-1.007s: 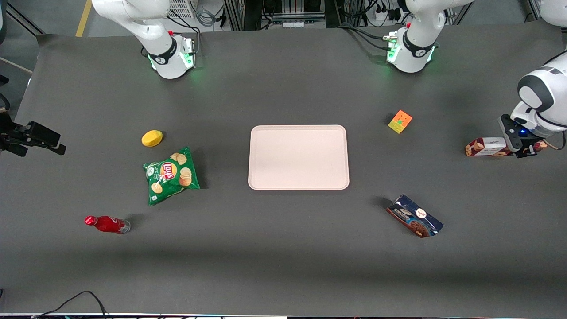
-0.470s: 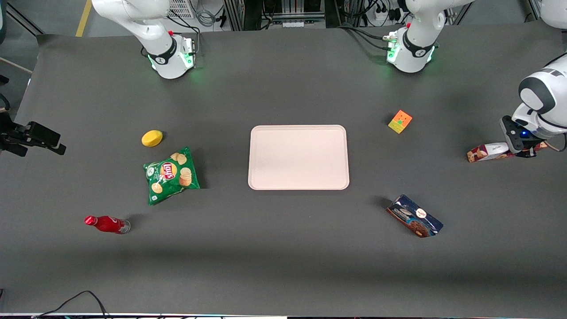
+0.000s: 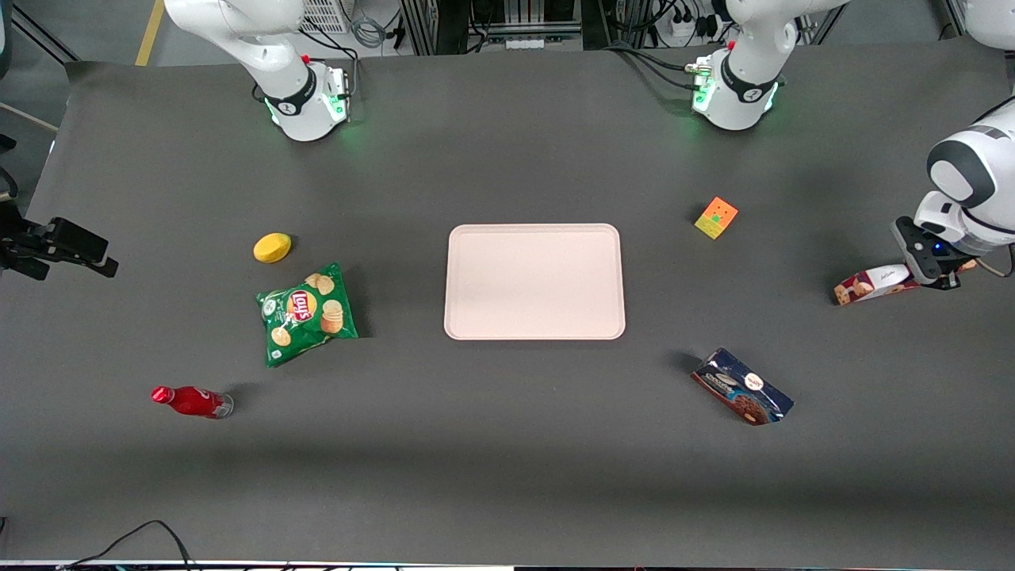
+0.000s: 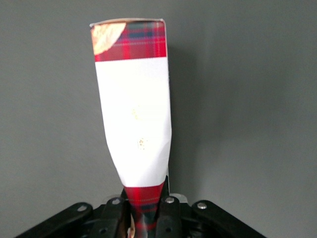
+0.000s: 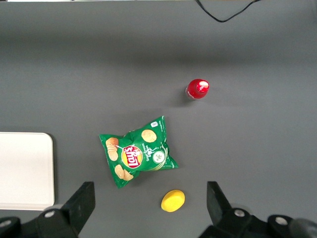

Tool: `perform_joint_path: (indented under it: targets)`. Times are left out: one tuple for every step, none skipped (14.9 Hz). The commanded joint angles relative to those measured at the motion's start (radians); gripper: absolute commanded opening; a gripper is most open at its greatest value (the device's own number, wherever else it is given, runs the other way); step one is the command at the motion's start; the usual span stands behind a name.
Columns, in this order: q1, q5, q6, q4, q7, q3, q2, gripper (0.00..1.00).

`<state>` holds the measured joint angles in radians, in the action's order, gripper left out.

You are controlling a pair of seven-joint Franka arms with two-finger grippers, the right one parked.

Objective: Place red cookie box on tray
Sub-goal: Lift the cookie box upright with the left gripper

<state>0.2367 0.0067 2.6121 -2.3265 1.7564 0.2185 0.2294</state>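
Now hand (image 3: 934, 274) grips red cookie box (image 3: 871, 283) w/ blank white label; "Lay's" on chip bag (image 3: 306, 313).

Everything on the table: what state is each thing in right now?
red cookie box: gripped at one end, tilted, being lifted.
gripper: shut on the box, at the working arm's end.
tray: flat, nothing on it.
red bottle: standing upright.
chips bag: lying flat.

Matt cardboard red cookie box (image 4: 132, 114) in the black plastic tool (image 4: 147, 218); smooth plastic tray (image 3: 534, 281).
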Motion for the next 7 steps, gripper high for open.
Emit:
perform_joint_path:
  targets:
    - [-0.071, -0.005, -0.2, 0.032, -0.312, -0.042, -0.145, 0.07]
    - [-0.095, -0.008, -0.252, 0.048, -0.409, -0.047, -0.168, 0.07]
    - [-0.123, -0.01, -0.303, 0.068, -0.507, -0.057, -0.188, 0.07]
    - [-0.149, -0.011, -0.358, 0.093, -0.614, -0.071, -0.208, 0.07]
    - [-0.18, -0.011, -0.421, 0.114, -0.734, -0.082, -0.226, 0.07]
    - [-0.213, -0.013, -0.475, 0.137, -0.855, -0.103, -0.248, 0.07]
    - [-0.236, -0.025, -0.525, 0.162, -0.979, -0.138, -0.266, 0.07]
